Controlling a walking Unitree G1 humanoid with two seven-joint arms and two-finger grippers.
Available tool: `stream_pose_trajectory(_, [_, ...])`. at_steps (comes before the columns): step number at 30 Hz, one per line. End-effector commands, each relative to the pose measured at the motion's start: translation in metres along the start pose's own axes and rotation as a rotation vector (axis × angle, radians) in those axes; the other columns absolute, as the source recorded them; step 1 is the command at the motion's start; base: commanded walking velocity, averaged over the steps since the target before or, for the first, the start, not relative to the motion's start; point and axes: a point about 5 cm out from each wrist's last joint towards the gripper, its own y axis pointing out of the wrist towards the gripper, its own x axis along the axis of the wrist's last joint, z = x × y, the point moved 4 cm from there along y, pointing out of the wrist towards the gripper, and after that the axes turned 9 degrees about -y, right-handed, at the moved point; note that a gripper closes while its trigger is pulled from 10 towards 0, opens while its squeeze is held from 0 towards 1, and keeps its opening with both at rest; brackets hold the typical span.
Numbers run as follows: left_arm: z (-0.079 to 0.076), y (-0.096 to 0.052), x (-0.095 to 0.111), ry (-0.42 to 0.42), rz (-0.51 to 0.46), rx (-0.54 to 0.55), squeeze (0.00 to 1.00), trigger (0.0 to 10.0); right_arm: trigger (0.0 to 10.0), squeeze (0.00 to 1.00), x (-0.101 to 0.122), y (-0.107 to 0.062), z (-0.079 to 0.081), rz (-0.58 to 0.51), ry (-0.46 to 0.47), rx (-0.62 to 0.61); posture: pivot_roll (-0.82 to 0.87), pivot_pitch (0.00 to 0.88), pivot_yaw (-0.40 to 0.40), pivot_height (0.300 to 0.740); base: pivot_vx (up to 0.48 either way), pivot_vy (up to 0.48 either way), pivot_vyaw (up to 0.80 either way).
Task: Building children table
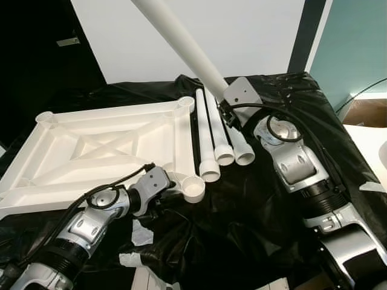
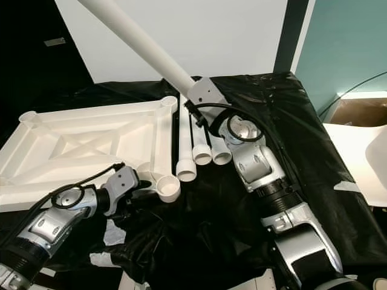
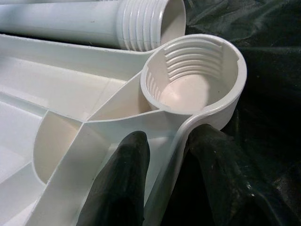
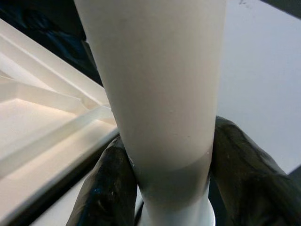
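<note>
R gripper (image 4: 164, 188) is clamped on a leg (image 1: 181, 42), fingers (image 4: 244, 160) either side of the tube near its threaded end; I've got it lifted, tilted up and away over the black sheet (image 1: 242, 217). L gripper (image 3: 167, 179) pinches the tabletop (image 1: 103, 145) rim right by the near corner socket (image 3: 197, 80), one finger inside the rib, one outside. Tabletop lies upside down on the sheet w/ ribs up. Three more legs (image 1: 221, 130) lie side by side between tabletop and R arm.

My read: leg is light, stiff, hollow plastic, smooth so prob slippery; long lever, so a grip near the threaded end gives best control for seating. Threads could cross if it goes in off-axis. Tabletop is light and may slide, so L hold matters.
</note>
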Motion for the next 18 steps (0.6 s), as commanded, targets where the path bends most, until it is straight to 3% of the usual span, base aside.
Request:
stream_pose_trajectory(1, [-0.014,0.010,-0.005,0.006,0.020,-0.074,0.00,10.0,10.0,0.00,0.010,-0.002,0.004,-0.046,0.023,0.025,0.00,0.000,0.082,0.740,0.000,0.000,0.00])
stream_pose_trajectory(4, [-0.014,0.011,-0.005,0.008,0.016,-0.071,0.00,10.0,10.0,0.00,0.018,-0.006,0.016,-0.091,0.056,0.079,0.00,0.000,0.082,0.740,0.000,0.000,0.00])
stream_pose_trajectory(5, [-0.015,0.013,-0.005,0.010,0.011,-0.069,0.00,10.0,10.0,0.00,0.027,-0.012,0.030,-0.138,0.106,0.149,0.00,0.000,0.082,0.740,0.000,0.000,0.00])
stream_pose_trajectory(6, [-0.015,0.013,-0.005,0.010,0.011,-0.069,0.00,10.0,10.0,0.00,0.027,-0.012,0.030,-0.138,0.106,0.149,0.00,0.000,0.082,0.740,0.000,0.000,0.00])
stream_pose_trajectory(8, [-0.014,0.015,-0.006,0.010,0.004,-0.064,0.00,10.0,10.0,0.00,0.037,-0.023,0.047,-0.198,0.177,0.244,0.00,0.000,0.082,0.740,0.000,0.000,0.00])
stream_pose_trajectory(13, [-0.014,0.022,-0.004,0.007,-0.014,-0.061,0.00,10.0,10.0,0.00,0.042,-0.032,0.059,-0.233,0.272,0.324,0.00,0.000,0.081,0.740,0.000,0.000,0.00])
stream_pose_trajectory(18, [-0.014,0.025,-0.002,0.010,-0.021,-0.059,0.00,10.0,10.0,0.00,0.041,-0.032,0.060,-0.231,0.302,0.334,0.00,0.000,0.077,0.740,0.000,0.000,0.00])
